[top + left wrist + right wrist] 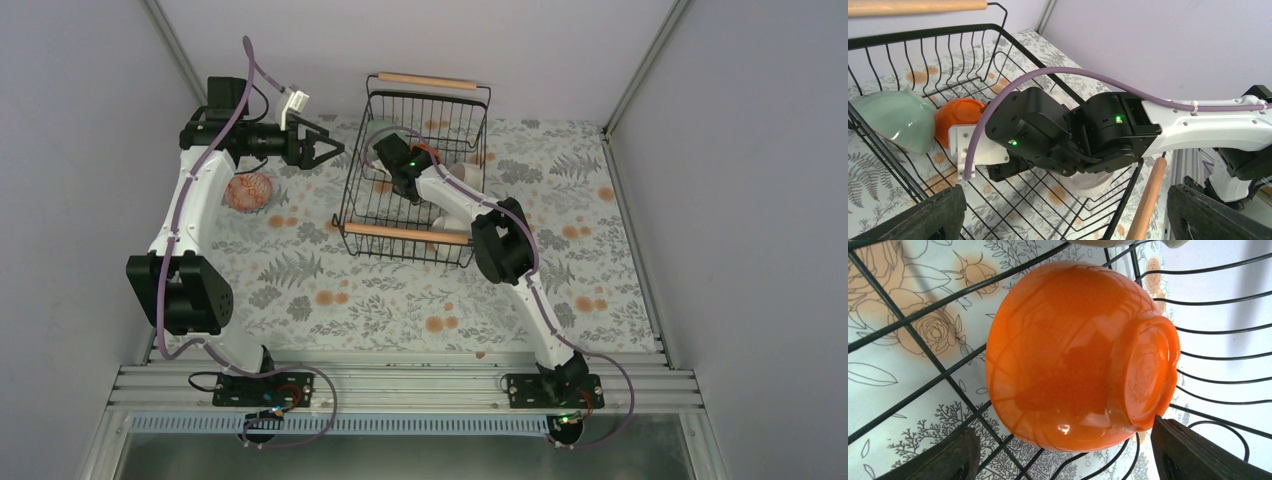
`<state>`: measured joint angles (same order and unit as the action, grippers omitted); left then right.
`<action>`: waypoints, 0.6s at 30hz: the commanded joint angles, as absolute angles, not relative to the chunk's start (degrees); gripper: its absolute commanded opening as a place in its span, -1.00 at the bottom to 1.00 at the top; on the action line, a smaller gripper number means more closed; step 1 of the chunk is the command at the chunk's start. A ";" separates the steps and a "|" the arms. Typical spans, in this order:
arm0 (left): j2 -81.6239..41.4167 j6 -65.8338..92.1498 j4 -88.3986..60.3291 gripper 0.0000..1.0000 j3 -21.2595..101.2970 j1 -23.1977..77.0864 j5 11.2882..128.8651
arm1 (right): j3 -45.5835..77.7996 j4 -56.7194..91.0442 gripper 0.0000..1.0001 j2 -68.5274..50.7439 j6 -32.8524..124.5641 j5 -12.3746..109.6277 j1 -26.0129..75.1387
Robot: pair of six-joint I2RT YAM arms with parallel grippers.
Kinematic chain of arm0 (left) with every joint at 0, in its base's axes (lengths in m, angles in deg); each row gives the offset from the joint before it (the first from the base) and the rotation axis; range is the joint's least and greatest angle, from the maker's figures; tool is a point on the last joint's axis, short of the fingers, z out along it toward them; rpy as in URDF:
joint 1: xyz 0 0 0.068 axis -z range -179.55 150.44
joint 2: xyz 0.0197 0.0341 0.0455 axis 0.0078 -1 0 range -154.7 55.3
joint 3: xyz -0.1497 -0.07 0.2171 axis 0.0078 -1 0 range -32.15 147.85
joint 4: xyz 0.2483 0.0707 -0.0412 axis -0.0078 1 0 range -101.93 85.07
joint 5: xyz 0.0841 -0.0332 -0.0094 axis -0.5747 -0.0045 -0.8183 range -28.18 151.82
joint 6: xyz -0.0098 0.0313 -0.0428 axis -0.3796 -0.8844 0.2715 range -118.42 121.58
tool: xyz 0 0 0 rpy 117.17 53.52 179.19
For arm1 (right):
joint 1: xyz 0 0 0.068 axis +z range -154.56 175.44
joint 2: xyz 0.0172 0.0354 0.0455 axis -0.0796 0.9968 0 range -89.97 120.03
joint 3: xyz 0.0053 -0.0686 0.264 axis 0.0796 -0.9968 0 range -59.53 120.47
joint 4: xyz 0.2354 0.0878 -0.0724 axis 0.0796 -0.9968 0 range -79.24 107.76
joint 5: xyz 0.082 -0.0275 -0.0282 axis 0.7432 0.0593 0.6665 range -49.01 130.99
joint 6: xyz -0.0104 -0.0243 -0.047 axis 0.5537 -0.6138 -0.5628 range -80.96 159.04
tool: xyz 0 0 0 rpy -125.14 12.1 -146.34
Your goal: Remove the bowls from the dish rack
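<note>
The glossy orange ceramic bowl (pixel 1068 355) lies tilted on the floor wires of the black wire dish rack (pixel 350 195), foot ring showing, just beside a pale mint-green bowl (pixel 895 125); the right gripper (pixel 1068 460) hangs over it, fingers apart, clamping nothing; the left gripper (pixel 335 148) is spread wide outside the rack. The glaze looks slick and the wall is rounded; a pinch could squirt the bowl sideways, or a finger could snag a wire.

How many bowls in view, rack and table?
5 visible: mint-green bowl and orange bowl side by side in the dish rack's far-left corner, two white bowls under the right arm, patterned bowl on the table left of the rack. More may be hidden.
</note>
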<state>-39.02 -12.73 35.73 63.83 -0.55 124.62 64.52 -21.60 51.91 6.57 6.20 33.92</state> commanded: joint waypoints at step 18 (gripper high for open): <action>-36.68 -11.78 33.17 1.00 61.38 -0.87 126.63 | 64.26 -13.43 0.65 55.97 6.87 3.94 33.77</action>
